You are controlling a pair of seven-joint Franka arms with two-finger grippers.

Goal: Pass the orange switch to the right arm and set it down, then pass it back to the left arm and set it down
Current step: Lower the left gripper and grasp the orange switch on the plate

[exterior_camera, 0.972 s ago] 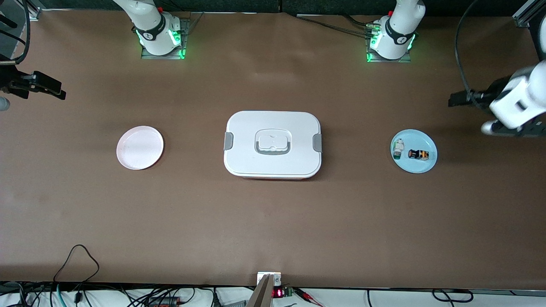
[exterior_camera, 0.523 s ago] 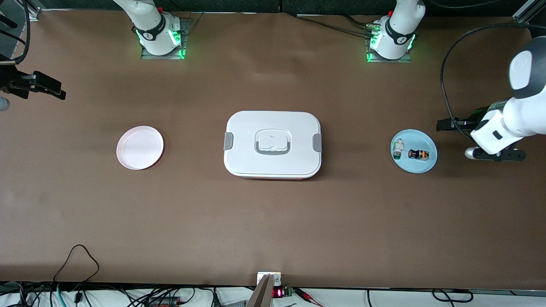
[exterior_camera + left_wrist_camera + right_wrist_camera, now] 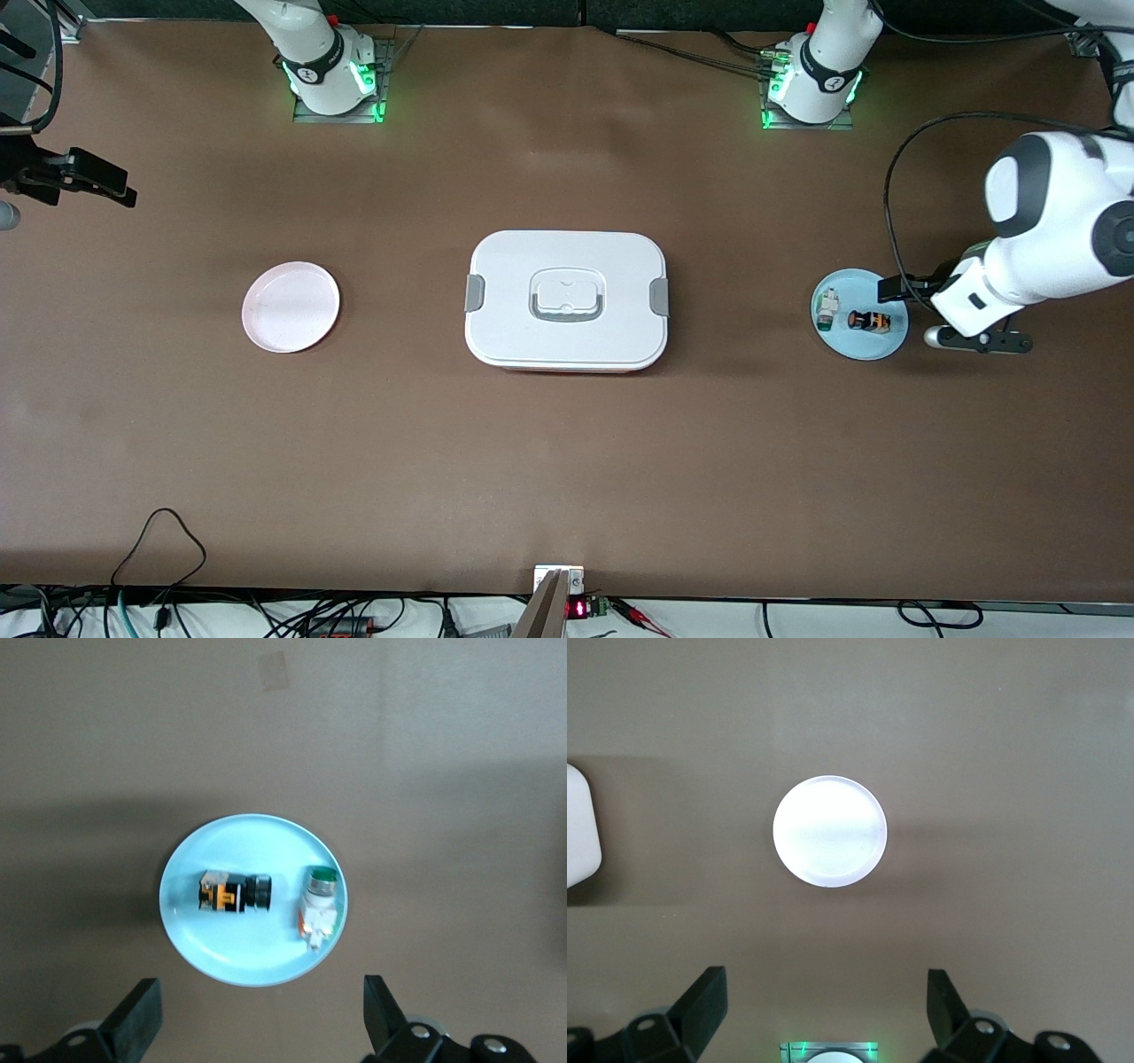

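This is a robotics lab bench set up for recorded trials. A wide table [image 3: 567,461] under plain brown sheeting carries two white arms whose bases are bolted to metal plates at twelve o'clock, each ringed with green status lights [image 3: 337,84]. Bundled black cables [image 3: 700,55] run from one base off the table's edge. At six o'clock loose wires [image 3: 159,540] and a small board with a red digit display [image 3: 578,609] lie along the rim, and aluminium framing [image 3: 1091,31] stands at one corner.

I am seeing only 2 corners of the box [image 3: 580,828] in my right wrist view, the rest being cut off.
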